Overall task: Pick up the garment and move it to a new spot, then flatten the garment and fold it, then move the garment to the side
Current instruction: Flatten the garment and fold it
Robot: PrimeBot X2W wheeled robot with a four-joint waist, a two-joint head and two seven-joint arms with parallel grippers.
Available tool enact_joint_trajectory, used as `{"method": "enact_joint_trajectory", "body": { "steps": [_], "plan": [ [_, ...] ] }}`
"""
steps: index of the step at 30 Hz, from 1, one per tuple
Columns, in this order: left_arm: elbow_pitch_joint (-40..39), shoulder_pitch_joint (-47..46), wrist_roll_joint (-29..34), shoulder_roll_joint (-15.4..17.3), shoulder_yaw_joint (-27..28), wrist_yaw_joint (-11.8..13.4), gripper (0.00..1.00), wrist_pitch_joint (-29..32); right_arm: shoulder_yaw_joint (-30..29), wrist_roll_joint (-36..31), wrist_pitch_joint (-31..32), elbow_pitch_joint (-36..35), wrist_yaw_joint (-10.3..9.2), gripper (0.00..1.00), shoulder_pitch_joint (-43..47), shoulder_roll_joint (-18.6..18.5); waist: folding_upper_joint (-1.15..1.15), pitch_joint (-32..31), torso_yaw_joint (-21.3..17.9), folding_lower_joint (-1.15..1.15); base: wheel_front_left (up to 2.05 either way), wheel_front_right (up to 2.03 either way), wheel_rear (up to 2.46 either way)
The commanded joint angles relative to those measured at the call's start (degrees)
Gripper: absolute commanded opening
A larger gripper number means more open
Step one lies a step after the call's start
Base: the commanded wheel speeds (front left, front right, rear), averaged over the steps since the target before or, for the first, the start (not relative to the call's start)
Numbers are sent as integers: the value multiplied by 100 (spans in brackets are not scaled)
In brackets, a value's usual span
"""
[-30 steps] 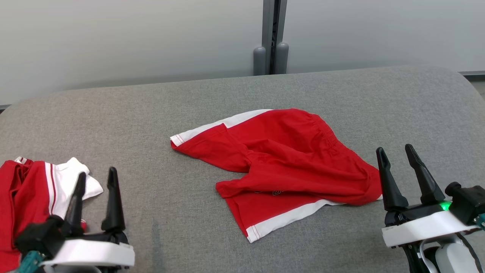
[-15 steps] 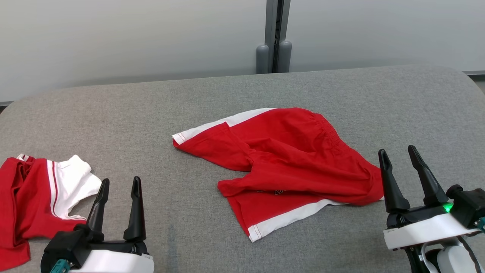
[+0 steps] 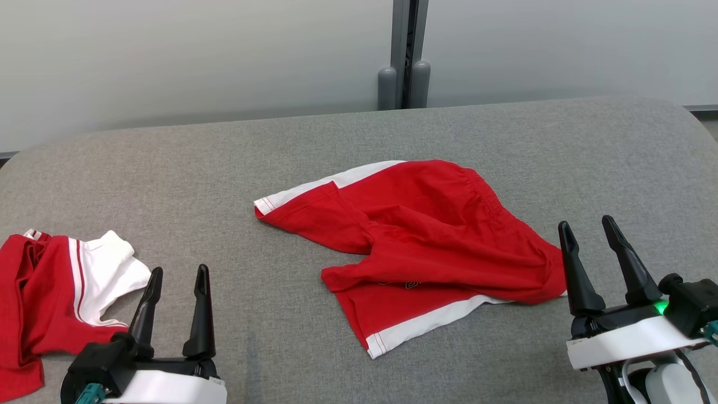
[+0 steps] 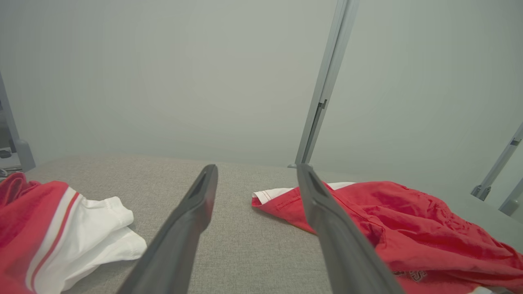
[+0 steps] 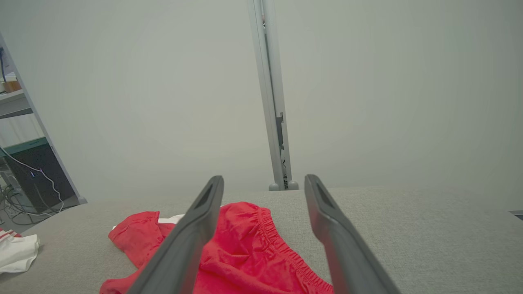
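The print (image 3: 405,284) on the shorts (image 3: 443,224) lies half under a fold — unreadable — and the other garment (image 3: 50,292) runs off the left edge.

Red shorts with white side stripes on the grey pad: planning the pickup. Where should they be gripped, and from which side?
Probably the gathered waistband of the red shorts, approached from the robot's right by the open right gripper: that edge faces it and looks bunched, easier to pinch than the flatter legs.
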Motion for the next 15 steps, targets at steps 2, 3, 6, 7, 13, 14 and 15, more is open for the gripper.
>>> {"method": "enact_joint_trajectory", "body": {
  "steps": [2, 3, 6, 7, 13, 14, 15],
  "plan": [
    [29, -52, 39, 10, 41, -37, 100, -14, 0, -22, -33, 22, 13, 100, -40, -19, 0, -4, -4, 0, 0, 0, 0],
    [37, -55, 46, 8, 44, -42, 100, -14, 2, -21, -33, 25, 13, 100, -41, -18, 0, -6, -5, 0, 0, 0, 0],
    [53, -64, 45, 4, 45, -42, 100, -14, 10, -19, -33, 33, 13, 100, -43, -21, 0, -13, -10, 0, 0, 0, 0],
    [58, -64, 26, 3, 35, -36, 100, -14, 10, -19, -33, 34, 13, 100, -43, -23, 0, -15, -11, 0, 0, 0, 0],
    [79, -68, -48, 2, -36, 19, 100, -14, 2, -22, -33, 43, 13, 100, -49, -34, 0, -25, -19, 0, 0, 0, 0],
    [84, -70, -54, 3, -46, 24, 100, -14, -2, -22, -33, 45, 13, 100, -52, -34, 0, -25, -21, 0, 0, 0, 0],
    [87, -74, -60, 3, -52, 30, 100, -14, -5, -19, -33, 48, 13, 100, -55, -36, 0, -22, -24, 0, 0, 0, 0]
  ]
}}
